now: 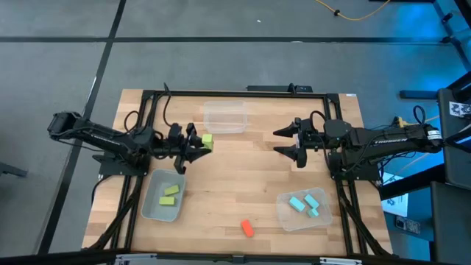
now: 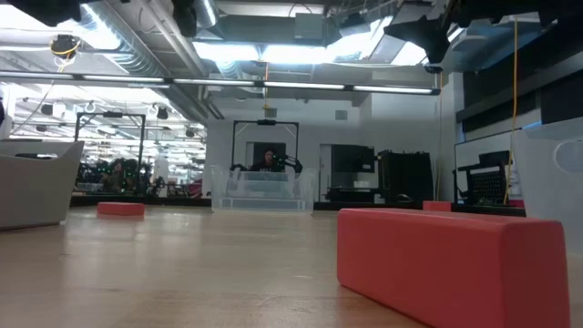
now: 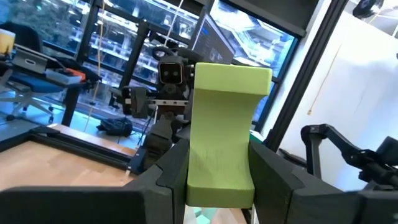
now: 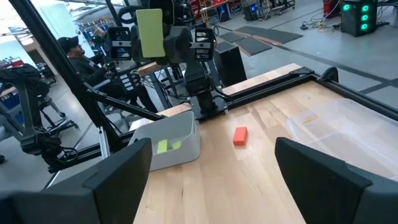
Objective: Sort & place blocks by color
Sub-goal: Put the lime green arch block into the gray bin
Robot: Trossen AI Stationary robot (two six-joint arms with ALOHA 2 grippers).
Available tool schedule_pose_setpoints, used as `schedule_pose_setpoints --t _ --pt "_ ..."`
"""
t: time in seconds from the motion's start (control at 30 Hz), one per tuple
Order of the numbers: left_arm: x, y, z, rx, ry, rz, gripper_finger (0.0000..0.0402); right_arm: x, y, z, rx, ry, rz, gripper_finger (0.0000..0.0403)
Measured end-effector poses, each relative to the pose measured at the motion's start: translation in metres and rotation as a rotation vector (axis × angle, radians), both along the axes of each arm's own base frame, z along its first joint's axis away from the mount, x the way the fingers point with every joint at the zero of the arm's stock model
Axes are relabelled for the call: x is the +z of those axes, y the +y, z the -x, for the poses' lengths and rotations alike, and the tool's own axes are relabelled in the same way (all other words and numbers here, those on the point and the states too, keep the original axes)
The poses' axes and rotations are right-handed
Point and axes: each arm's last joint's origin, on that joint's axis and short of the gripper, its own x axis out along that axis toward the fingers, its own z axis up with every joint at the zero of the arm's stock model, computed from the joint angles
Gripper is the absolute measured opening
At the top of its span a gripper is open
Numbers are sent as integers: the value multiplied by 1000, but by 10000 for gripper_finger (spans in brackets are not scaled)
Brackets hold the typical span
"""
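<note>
Over the left half of the table, the left gripper (image 1: pixel 199 143) is clamped on a green block (image 1: pixel 208 140), lifted clear of the wood. From that arm's wrist the block (image 3: pixel 222 134) stands on end between the two dark fingers (image 3: pixel 168 174), gripped along its lower sides with its top sticking out above them. The right wrist view sees the same block (image 4: pixel 150 32) from across the table, held up in the air.

Just below the left gripper in the high view sits the left bin (image 1: pixel 147 206), with two more green blocks (image 1: pixel 171 194) lying in it. From the right wrist, these (image 4: pixel 167 145) show inside the bin's near wall (image 4: pixel 183 149).

The right gripper (image 1: pixel 292 143) hangs over the right half of the table, its fingers spread wide with nothing between them. Near the table's front right corner is the right bin (image 1: pixel 282 210), holding three blue blocks (image 1: pixel 307 204) close together.

An empty bin (image 1: pixel 224 118) stands at the back edge, between the two arms.

One red block (image 1: pixel 247 228) lies alone on the bare wood near the front edge, between the two front bins. It fills the foreground of the low view (image 2: pixel 451 264), and the right wrist view shows it (image 4: pixel 240 135) just beside the left bin.
</note>
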Motion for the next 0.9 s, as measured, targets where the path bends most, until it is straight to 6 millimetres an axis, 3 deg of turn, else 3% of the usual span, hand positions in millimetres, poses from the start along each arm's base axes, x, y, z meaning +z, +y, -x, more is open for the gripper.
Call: schedule_pose_setpoints --t 0.7,0.9 --pt "-5 0 -1 22 55 10 120 0 0 0 0 0 4 344" --pt "9 -6 -6 -59 211 -25 120 0 0 0 0 0 4 344"
